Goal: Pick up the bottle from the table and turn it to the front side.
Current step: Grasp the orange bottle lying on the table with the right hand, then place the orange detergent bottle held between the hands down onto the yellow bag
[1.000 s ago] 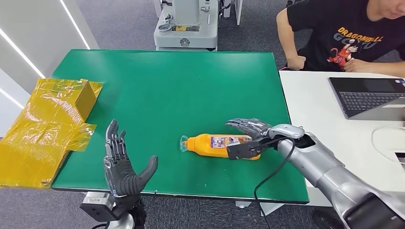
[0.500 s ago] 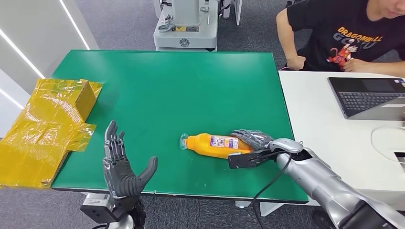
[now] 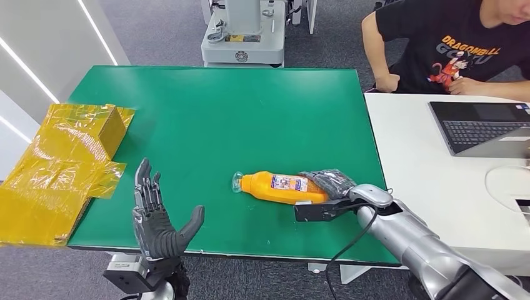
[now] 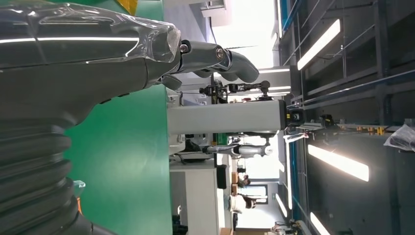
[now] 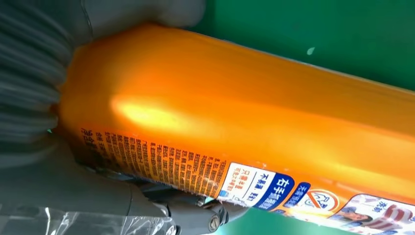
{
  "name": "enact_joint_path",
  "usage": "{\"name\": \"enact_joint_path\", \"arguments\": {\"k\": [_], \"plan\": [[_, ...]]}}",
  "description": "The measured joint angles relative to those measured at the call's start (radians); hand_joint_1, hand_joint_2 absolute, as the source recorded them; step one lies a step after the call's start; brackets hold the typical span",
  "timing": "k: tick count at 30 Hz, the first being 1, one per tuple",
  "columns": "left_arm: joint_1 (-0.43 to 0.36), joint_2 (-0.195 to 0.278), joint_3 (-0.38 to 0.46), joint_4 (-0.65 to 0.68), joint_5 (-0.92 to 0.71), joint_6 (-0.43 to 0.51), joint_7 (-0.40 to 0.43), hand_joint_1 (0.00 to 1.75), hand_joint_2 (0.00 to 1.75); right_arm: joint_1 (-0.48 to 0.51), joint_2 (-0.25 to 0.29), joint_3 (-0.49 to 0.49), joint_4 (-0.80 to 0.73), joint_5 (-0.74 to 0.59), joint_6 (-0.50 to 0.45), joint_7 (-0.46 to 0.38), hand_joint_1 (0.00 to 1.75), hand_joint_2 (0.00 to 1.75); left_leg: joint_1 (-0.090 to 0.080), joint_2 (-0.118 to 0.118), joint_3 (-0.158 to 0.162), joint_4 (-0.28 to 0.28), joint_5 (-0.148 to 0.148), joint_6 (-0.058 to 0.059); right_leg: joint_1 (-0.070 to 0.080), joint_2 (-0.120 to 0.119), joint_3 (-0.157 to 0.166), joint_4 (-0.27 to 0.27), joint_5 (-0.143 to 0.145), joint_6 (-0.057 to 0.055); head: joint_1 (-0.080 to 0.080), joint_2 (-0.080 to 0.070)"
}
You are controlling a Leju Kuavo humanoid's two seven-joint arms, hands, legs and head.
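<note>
R hand (image 3: 330, 187) round bottle (image 3: 278, 187) on table (image 3: 250, 112)

High head view — close wrist views

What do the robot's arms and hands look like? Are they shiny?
Yes! The right arm is smooth, shiny silver, with a thin black cable looping beside it. The left hand and right hand are dark grey with many jointed fingers. Up close, each wrist wears a grey ribbed cover and some clear plastic wrap.
</note>
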Motion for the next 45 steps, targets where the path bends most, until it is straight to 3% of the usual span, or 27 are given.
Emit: {"name": "enact_joint_path", "arguments": {"k": [4, 7, 11, 22, 25, 30, 45], "plan": [[0.0, 0.0, 0.0, 0.0, 0.0, -0.001, 0.0, 0.0, 1.75, 0.017, 0.009, -0.008, 0.001, -0.001, -0.062, -0.013, 1.75, 1.75, 0.0, 0.0, 0.0, 0.0, 0.0, 0.0, 0.0, 0.0, 0.0, 0.0, 0.0, 0.0, 0.0, 0.0], [0.001, 0.0, 0.0, 0.0, -0.011, -0.011, 0.0, 0.0, 1.75, 0.046, 0.024, -0.034, -0.011, -0.011, -0.193, -0.031, 1.75, 1.75, 0.0, -0.001, -0.001, 0.0, 0.0, 0.0, 0.0, 0.0, -0.001, 0.0, 0.0, 0.0, 0.0, 0.0], [-0.002, -0.003, -0.005, 0.003, -0.023, -0.053, 0.0, 0.0, 1.75, 0.102, 0.056, -0.121, -0.068, -0.059, -0.407, -0.055, 1.75, 1.75, 0.0, 0.0, -0.001, 0.0, 0.0, 0.0, 0.0, 0.0, -0.002, 0.0, 0.0, 0.0, 0.0, 0.0], [-0.084, -0.06, -0.019, 0.117, 0.173, -0.133, 0.042, 0.0, 1.75, 0.316, 0.151, -0.348, -0.231, -0.209, -0.669, -0.234, 1.75, 1.75, 0.0, -0.001, -0.002, 0.0, 0.0, 0.0, 0.0, -0.001, -0.002, 0.0, 0.0, 0.0, 0.0, 0.0], [-0.112, -0.063, -0.023, 0.159, 0.213, -0.143, 0.063, 0.0, 1.75, 0.363, 0.172, -0.354, -0.273, -0.191, -0.672, -0.258, 1.75, 1.75, 0.0, -0.001, -0.002, 0.0, 0.0, 0.0, 0.0, -0.001, -0.002, 0.0, 0.0, 0.0, 0.0, 0.0], [-0.15, -0.064, -0.027, 0.207, 0.253, -0.176, 0.084, 0.0, 1.75, 0.382, 0.189, -0.339, -0.318, -0.048, -0.661, -0.268, 1.75, 1.75, 0.0, 0.0, -0.002, 0.0, 0.0, 0.0, 0.0, 0.0, -0.003, 0.0, 0.0, 0.0, 0.0, 0.0], [-0.18, -0.064, -0.032, 0.251, 0.266, -0.232, 0.093, 0.0, 1.75, 0.382, 0.196, -0.271, -0.305, -0.03, -0.386, -0.223, 1.75, 1.75, 0.0, -0.001, -0.003, 0.0, 0.0, 0.0, 0.0, 0.0, -0.003, 0.0, 0.0, 0.0, 0.0, 0.0]]}}
